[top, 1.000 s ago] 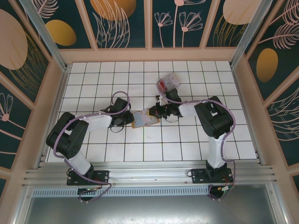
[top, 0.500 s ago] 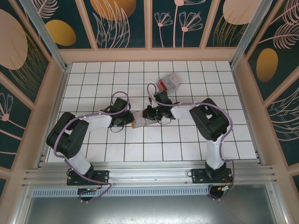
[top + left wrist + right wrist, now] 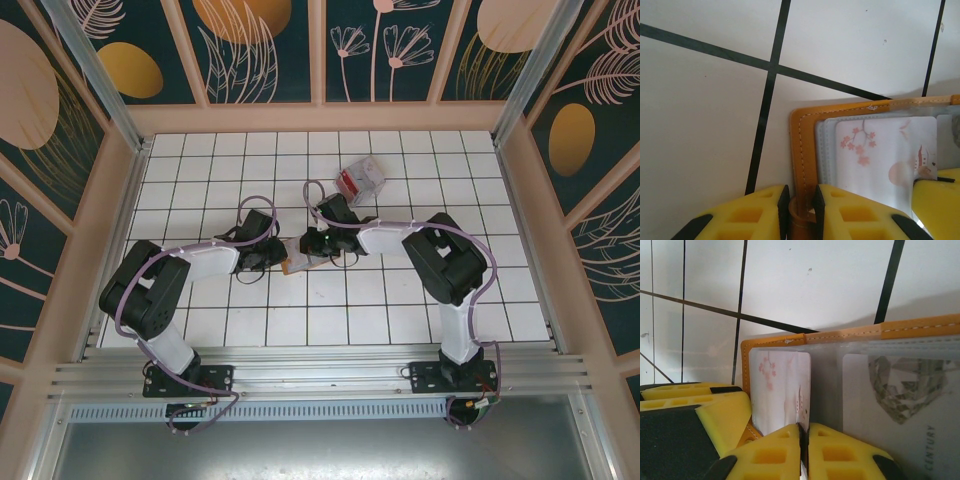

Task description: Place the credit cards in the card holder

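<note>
The left gripper (image 3: 801, 212) pinches the near edge of the holder (image 3: 802, 150), its jaws narrow with the orange rim between them. The right gripper (image 3: 804, 437) is all but closed, and the thin edge of the blossom card (image 3: 780, 390) seems to sit in the slit between its jaws, so the hold looks light.

That card lies on the holder's left side. I cannot tell whether it is under the clear sleeve or on top of it. If it is let go unseated, it could slide back out. A harder push risks the card slipping in the pinch or bending. It could also drag the holder out of the left clamp, which has only the rim. The two grippers work just beside each other, so a small sideways move may knock them together.

A second card (image 3: 895, 390) sits in the neighbouring sleeve, and a snag there could nudge it. Well beyond, a clear box (image 3: 358, 180) with something red in it stands on the table (image 3: 400, 300).
</note>
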